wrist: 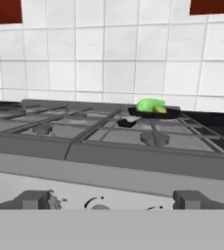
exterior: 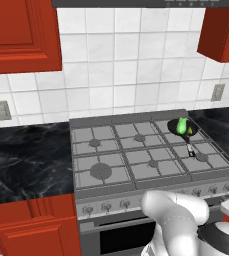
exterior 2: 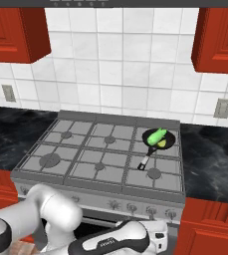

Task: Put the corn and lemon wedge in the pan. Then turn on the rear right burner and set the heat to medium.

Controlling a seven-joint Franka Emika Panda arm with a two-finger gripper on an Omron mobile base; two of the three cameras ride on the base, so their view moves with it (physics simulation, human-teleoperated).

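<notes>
Since the bright green cob-shaped corn (exterior 2: 157, 134) and the tiny yellow lemon wedge (exterior 2: 162, 143) already lie in the small round black frying pan (exterior 2: 168, 141) on the far right burner, you have only the knob left, with the gripper (wrist: 114, 201) wide open, empty, low before the stove's front panel (wrist: 108, 188).

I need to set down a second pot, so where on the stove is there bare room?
The left and middle grates of the stove are bare, but the pan's handle reaches over the front right grate. The rear right is crowded: the pan there holds the corn and lemon wedge.
</notes>
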